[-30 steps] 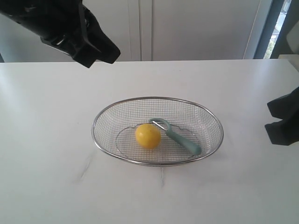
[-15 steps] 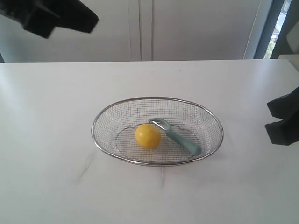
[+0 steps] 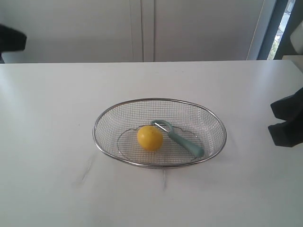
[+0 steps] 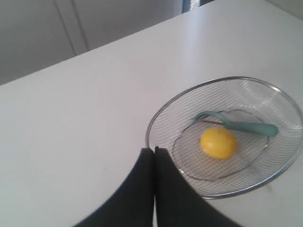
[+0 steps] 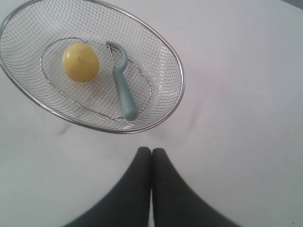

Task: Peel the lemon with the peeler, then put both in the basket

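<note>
The yellow lemon [image 3: 150,137] lies inside the wire mesh basket [image 3: 102,142] at the middle of the white table. Beside it in the basket rests the teal-handled peeler [image 3: 182,141], its metal head close to the lemon. Both wrist views look down on them: lemon [image 4: 218,143] [image 5: 80,62], peeler [image 4: 246,127] [image 5: 122,90], basket [image 4: 156,120] [image 5: 176,66]. My left gripper [image 4: 154,150] is shut and empty, off the basket's rim. My right gripper [image 5: 151,151] is shut and empty over bare table near the basket. In the exterior view the left arm [image 3: 10,39] shows only at the far left edge, the right arm [image 3: 288,123] at the right edge.
The white table [image 3: 57,189] spreads wide around the basket. White cabinet doors [image 3: 189,28] stand behind the table, and a window frame [image 3: 272,28] rises at the back right.
My left arm has swung away to the left and now only just shows at the exterior view's edge. The right arm, lemon, peeler and basket have stayed put.
</note>
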